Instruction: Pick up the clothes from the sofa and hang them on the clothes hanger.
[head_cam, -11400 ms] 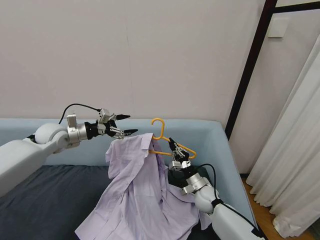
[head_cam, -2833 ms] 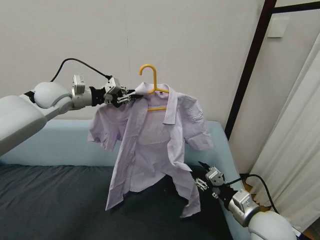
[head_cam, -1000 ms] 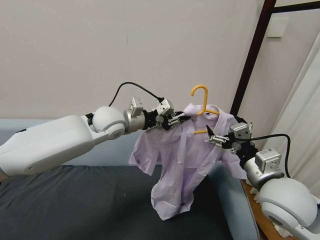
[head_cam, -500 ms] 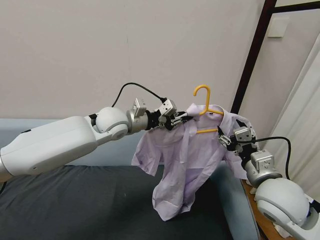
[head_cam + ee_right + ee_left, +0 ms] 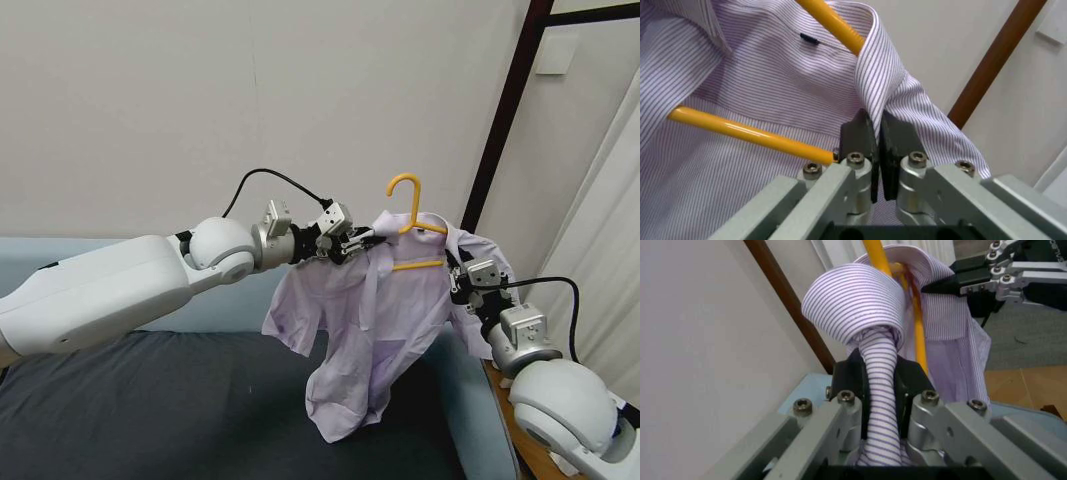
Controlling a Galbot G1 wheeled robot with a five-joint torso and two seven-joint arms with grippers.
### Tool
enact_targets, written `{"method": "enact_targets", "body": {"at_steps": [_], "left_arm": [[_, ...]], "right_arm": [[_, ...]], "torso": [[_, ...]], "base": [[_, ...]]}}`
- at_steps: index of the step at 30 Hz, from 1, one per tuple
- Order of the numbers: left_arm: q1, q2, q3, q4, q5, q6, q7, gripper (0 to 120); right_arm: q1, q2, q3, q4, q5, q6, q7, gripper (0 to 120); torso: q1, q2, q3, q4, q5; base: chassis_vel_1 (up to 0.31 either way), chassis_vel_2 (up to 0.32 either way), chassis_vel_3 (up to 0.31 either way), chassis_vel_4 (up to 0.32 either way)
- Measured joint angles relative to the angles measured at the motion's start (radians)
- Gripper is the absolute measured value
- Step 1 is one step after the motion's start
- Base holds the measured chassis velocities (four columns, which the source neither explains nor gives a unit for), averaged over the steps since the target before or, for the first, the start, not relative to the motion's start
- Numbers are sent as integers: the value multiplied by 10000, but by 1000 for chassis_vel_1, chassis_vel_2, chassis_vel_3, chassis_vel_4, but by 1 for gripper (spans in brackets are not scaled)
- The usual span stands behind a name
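A lilac striped shirt [image 5: 372,318] hangs on a yellow hanger [image 5: 406,196], held in the air above the sofa's right end. My left gripper [image 5: 352,243] is shut on the shirt's shoulder at one end of the hanger; in the left wrist view the striped cloth [image 5: 878,371] is pinched between its fingers beside the hanger [image 5: 914,325]. My right gripper [image 5: 461,279] is at the shirt's other shoulder. In the right wrist view it [image 5: 875,134] is shut on the edge of the shirt [image 5: 773,90], just past the end of the hanger's bar [image 5: 750,132].
The light blue sofa [image 5: 462,395] with its dark seat cushion [image 5: 150,410] lies below the shirt. A dark upright frame post [image 5: 503,110] stands just behind the hanger, with a white curtain [image 5: 600,250] further right. A plain wall is behind.
My right gripper has moved in under the shirt's right shoulder and closed on its edge; a second ago it stood open beside it. The left gripper and hanger have barely shifted.
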State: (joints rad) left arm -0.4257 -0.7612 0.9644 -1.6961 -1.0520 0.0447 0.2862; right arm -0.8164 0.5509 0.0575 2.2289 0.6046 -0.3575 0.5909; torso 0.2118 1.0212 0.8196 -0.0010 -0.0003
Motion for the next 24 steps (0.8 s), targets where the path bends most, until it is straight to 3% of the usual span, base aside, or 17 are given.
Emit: {"method": "enact_targets", "body": {"at_steps": [24], "left_arm": [[-285,-276,-12,108,-5,-161,-7,7]], "right_arm": [[-337,-709,-3,1118,-598,520,-1658,0]], "torso": [[0,0,1,-2,2]], "base": [[0,0,0,0]]}}
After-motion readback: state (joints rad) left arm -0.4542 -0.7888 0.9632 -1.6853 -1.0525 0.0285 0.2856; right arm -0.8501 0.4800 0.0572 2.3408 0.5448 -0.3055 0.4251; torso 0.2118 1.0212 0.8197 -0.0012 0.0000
